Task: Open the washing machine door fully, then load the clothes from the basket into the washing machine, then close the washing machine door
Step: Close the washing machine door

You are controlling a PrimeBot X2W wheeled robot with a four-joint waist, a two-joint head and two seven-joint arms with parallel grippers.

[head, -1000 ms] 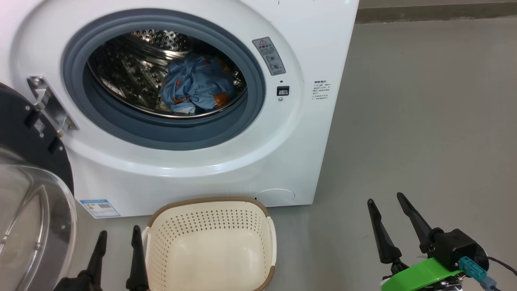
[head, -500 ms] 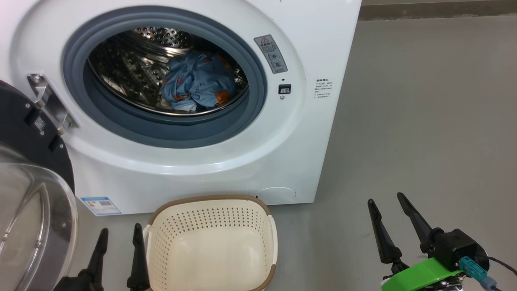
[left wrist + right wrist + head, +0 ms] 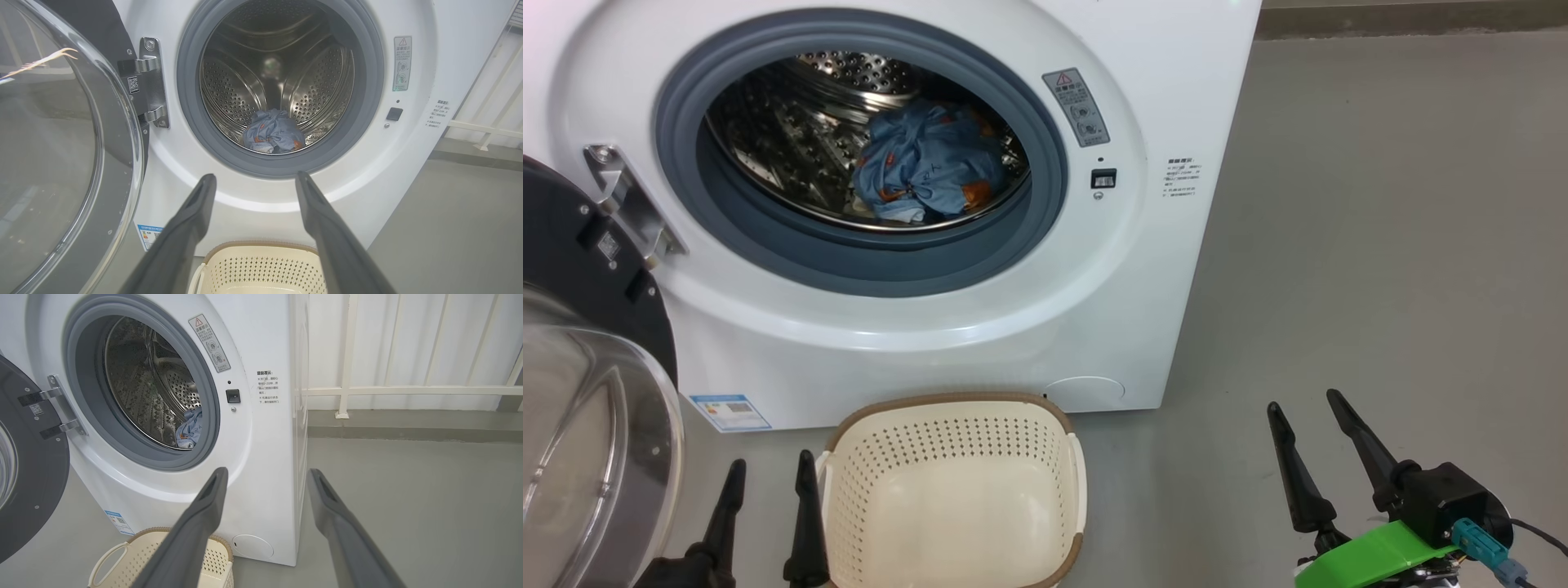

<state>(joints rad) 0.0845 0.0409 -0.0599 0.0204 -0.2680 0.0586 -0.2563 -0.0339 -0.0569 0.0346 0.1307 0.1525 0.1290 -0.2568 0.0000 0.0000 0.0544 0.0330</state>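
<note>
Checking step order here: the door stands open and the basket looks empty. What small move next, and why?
Probably swing the open left gripper toward the washing machine door to push it shut: the basket is empty, the clothes lie in the drum.

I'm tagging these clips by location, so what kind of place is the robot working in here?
Probably a laundry or utility area, perhaps a balcony: a white front-loading washing machine with its door swung open, a cream basket on a bare grey floor, and a white railing beyond it.
</note>
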